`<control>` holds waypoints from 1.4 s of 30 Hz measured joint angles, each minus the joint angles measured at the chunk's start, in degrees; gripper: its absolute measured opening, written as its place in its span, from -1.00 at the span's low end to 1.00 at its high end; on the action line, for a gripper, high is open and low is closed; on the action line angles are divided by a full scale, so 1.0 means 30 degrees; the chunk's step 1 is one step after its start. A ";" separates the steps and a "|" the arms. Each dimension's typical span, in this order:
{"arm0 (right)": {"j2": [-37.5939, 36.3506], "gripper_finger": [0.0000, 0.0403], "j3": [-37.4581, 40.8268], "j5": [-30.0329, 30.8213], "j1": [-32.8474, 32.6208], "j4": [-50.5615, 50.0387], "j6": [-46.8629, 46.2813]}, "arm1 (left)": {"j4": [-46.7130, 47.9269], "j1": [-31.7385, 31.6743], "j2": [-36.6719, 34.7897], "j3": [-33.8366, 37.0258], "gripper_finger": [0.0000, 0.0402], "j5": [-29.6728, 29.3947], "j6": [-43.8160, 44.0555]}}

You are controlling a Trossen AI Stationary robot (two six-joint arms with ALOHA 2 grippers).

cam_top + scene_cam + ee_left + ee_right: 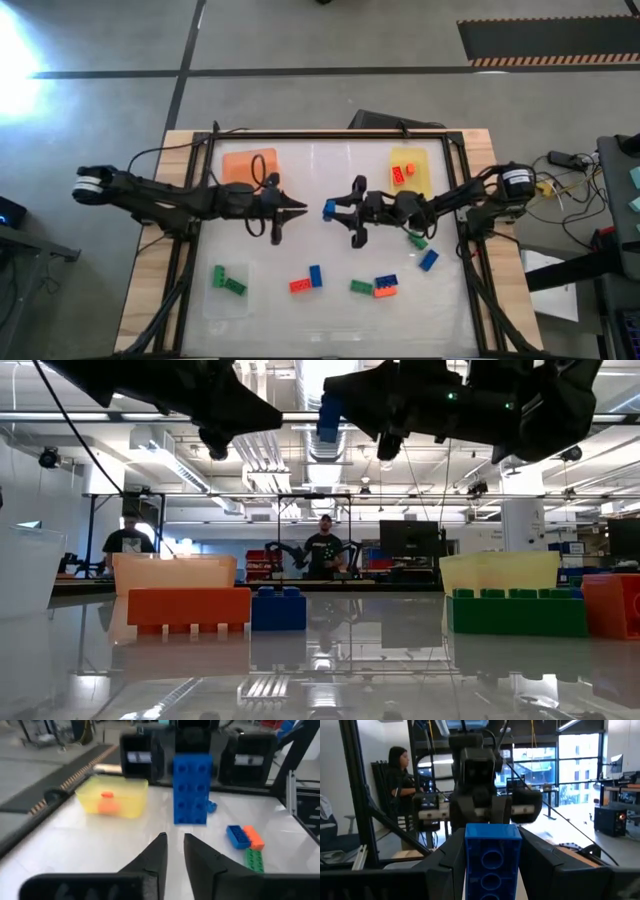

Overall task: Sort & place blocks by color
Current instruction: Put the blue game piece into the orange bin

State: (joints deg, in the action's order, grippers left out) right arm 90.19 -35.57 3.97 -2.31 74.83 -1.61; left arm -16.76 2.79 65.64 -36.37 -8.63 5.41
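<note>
Loose blocks lying on the white counter (pixel 300 190): two green in the clear tray (pixel 228 290), then red (pixel 299 286), blue (pixel 316 276), green (pixel 361 287), red (pixel 384 292), blue (pixel 386 281), blue (pixel 428 260), green (pixel 417 240). Mid-counter, the right gripper (pixel 334 210) is clamping one blue block (pixel 329 208) in the air, facing the left gripper (pixel 296 211), its fingers nearly together and holding nothing. Farther back, the orange tray (pixel 249 165) is sitting beside the yellow tray (pixel 411 170) holding two red blocks (pixel 403 172); three people are standing in the room beyond.

Blue block (pixel 329 208) held off the table at frame centre, upright, studs showing in left wrist view. Two red-orange blocks (pixel 403 171) upper right, two green (pixel 228 280) lower left. Remaining red-orange, blue, green blocks (pixel 360 284) scattered along lower centre and right
</note>
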 joint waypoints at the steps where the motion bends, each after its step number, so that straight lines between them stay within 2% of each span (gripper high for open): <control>1: -0.0065 -0.38 0.0000 -0.0005 0.0000 0.0005 0.0017 | -0.0200 0.0000 0.0289 -0.0011 -0.69 0.0032 0.0107; 11: -0.0168 -0.38 0.0000 -0.0009 0.0000 -0.0015 -0.0078 | -0.3103 -0.0017 0.2412 -0.0040 -0.01 0.0047 0.0630; 16: -0.0168 -0.38 0.0000 -0.0009 0.0000 -0.0015 0.0007 | -0.4491 -0.0015 0.3448 -0.0059 0.19 0.0047 0.0503; 23: -0.0168 -0.38 0.0000 0.0003 0.0053 -0.0287 0.0055 | -0.7064 -0.0022 0.4700 -0.0035 0.23 0.0098 0.0428; 27: -0.0168 -0.38 0.0000 0.0013 0.0080 -0.0460 0.0060 | -0.7417 -0.0029 0.5212 -0.0150 0.23 0.1134 0.0414; 32: -0.0168 -0.38 0.0000 0.0013 0.0080 -0.0527 0.0076 | -0.7801 -0.0023 0.5686 -0.0295 0.23 0.1203 0.0438; 38: -0.0168 -0.38 0.0000 0.0013 0.0087 -0.0635 0.0082 | -1.0475 -0.0022 0.6590 -0.0343 0.23 0.1484 0.0451; 42: -0.0168 -0.38 0.0000 0.0017 0.0087 -0.0738 0.0106 | -1.0880 -0.0022 0.7252 -0.0610 0.23 0.1688 0.0459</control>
State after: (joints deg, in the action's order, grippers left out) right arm 89.69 -35.57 4.02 -2.04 72.61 -1.30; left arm -49.41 2.72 87.40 -38.20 -3.57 6.79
